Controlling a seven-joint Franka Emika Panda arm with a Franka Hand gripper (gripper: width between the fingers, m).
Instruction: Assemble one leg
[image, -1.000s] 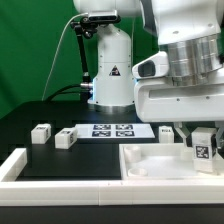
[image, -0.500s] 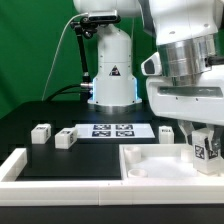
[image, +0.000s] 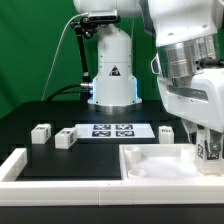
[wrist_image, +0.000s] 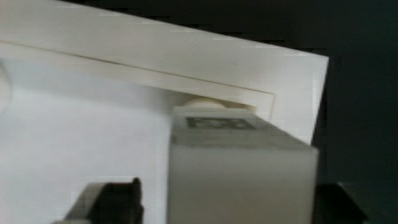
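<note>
Releasing the leg (image: 209, 152) upright between its fingers, the gripper (image: 207, 147) hangs over the white rimmed tray (image: 150, 166), at its end toward the exterior view's right; contact with the tray cannot be determined. Leg count: four. Three lie loose on the black table (image: 30, 112): leftmost leg (image: 41, 132), second leg (image: 66, 138) beside it, and third leg (image: 166, 131) just right of the marker board (image: 112, 130).

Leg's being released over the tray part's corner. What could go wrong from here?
1. The leg in the gripper sits at a small opening at the tray part's corner; slightly off, it may jam or tilt.
2. A loose leg lies close beside the gripper and could get knocked.
</note>
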